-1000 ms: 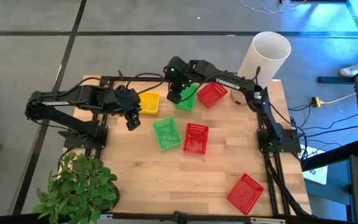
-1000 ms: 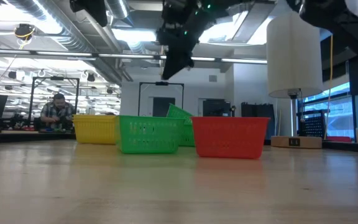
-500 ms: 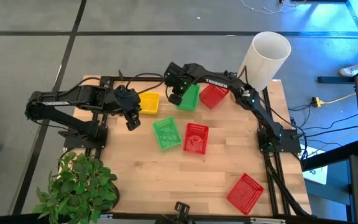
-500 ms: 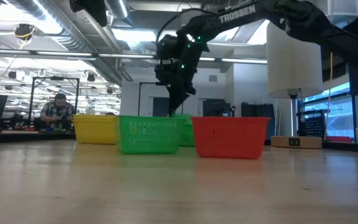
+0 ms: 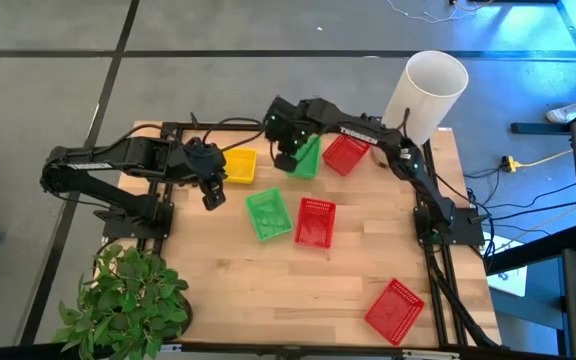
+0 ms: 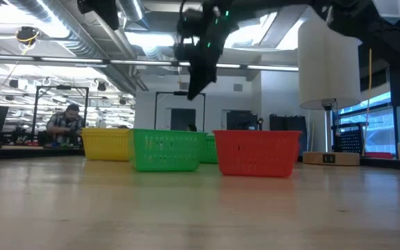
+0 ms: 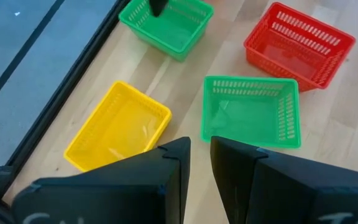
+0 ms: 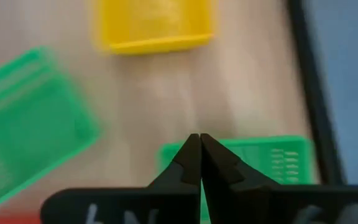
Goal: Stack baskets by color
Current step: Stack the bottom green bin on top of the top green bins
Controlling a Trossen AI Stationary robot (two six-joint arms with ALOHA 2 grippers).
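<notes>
On the pale wooden bench [image 5: 268,280] lay six shallow rectangular plastic mesh baskets, each standing open side up. A yellow basket [image 5: 238,165] sat near the back left, just beside the left arm's hand [image 5: 213,192]. A green basket [image 5: 305,157] lay at the back centre, with a red basket [image 5: 344,153] just beside it on the right. Nearer the middle a second green basket [image 5: 269,214] and a second red basket [image 5: 315,222] lay side by side, close together. A third red basket [image 5: 395,309] lay well apart from the others near the front right corner. None of the baskets was nested in another, and those seen clearly from above held nothing.

The right hand [image 5: 285,157] hung above the left end of the back green basket; its two dark fingers [image 8: 188,163] were pressed together with nothing between them, and in the low view it stood clear above the basket rims [image 6: 198,85]. The left hand hovered over the bench between the yellow basket and the middle green one, its fingers [image 7: 174,171] parted by a narrow gap and holding nothing.

A tall white cylinder [image 5: 425,95] stood at the back right corner of the bench, and a leafy green potted plant [image 5: 128,300] stood at the front left corner.
</notes>
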